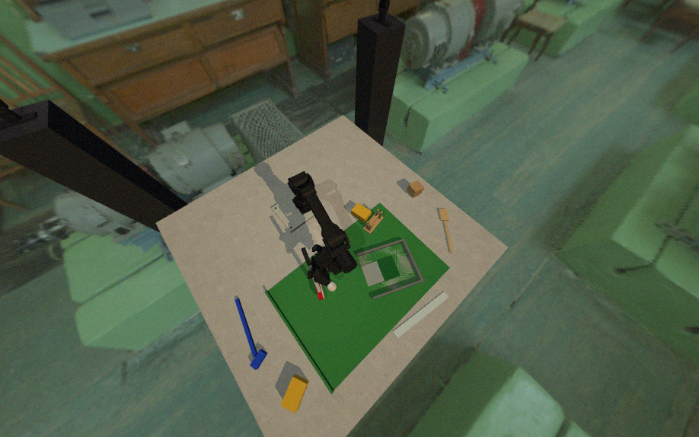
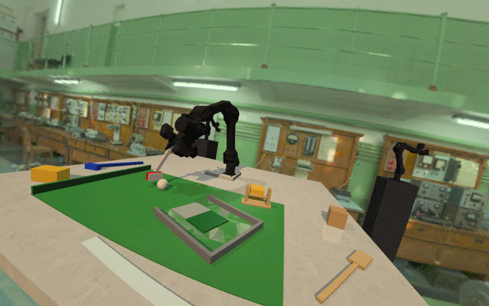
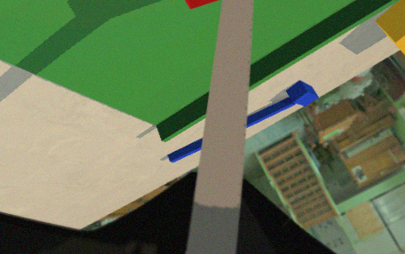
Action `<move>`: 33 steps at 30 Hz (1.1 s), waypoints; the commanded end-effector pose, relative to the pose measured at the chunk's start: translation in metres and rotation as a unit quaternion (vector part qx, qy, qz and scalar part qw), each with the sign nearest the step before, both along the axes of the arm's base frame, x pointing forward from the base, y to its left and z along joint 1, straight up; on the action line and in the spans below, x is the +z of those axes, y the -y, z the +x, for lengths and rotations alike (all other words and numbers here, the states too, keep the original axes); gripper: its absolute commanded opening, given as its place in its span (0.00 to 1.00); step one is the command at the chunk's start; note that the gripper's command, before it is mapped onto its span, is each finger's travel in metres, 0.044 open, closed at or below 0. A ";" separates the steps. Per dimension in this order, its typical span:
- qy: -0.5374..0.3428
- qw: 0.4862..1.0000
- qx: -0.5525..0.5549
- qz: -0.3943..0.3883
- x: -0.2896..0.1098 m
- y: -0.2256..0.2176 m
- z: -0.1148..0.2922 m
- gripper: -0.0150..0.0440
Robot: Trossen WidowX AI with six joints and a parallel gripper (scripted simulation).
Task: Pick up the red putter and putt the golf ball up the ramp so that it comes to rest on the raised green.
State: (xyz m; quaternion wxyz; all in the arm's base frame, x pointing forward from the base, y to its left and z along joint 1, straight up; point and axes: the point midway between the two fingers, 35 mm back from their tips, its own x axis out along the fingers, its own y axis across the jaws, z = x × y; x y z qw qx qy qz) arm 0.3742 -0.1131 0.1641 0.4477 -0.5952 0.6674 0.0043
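My gripper (image 1: 316, 271) (image 2: 172, 147) is shut on the pale shaft (image 3: 226, 111) of the red putter and holds it slanting down over the green mat (image 1: 335, 334) (image 2: 108, 212) (image 3: 133, 67). The putter's red head (image 1: 320, 295) (image 2: 154, 176) (image 3: 200, 3) sits low on the mat. The white golf ball (image 1: 331, 285) (image 2: 162, 184) lies close beside the head, on the side toward the ramp; I cannot tell whether they touch. The grey ramp (image 1: 371, 274) (image 2: 189, 209) leads up to the dark raised green (image 1: 395, 267) (image 2: 206, 220). The ball is hidden in the wrist view.
A grey frame (image 1: 397, 289) (image 2: 230, 245) surrounds ramp and green. A dark wall (image 1: 298, 339) (image 2: 90, 178) (image 3: 275, 67) edges the mat. A blue putter (image 1: 246, 326) (image 2: 115, 164) (image 3: 266, 113), a yellow block (image 1: 294, 393) (image 2: 49, 172), a wooden stand (image 1: 371, 222) (image 2: 257, 196), a tan cube (image 1: 415, 188) (image 2: 336, 216), a mallet (image 1: 445, 229) (image 2: 340, 275) and a white strip (image 1: 419, 314) (image 2: 125, 270) lie around.
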 end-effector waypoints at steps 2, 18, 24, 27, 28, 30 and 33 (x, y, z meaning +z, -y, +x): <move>-0.002 1.000 0.000 -0.003 -0.008 0.001 0.000 0.25; -0.001 1.000 0.000 0.000 -0.020 0.000 0.000 0.25; -0.001 1.000 0.000 -0.001 -0.021 0.005 -0.001 0.25; -0.002 1.000 0.000 -0.002 -0.022 0.017 -0.003 0.25; -0.002 1.000 0.000 -0.003 -0.023 0.022 -0.004 0.25; -0.003 1.000 0.000 -0.005 -0.023 0.029 -0.006 0.25; -0.003 1.000 0.000 -0.005 -0.023 0.030 -0.006 0.25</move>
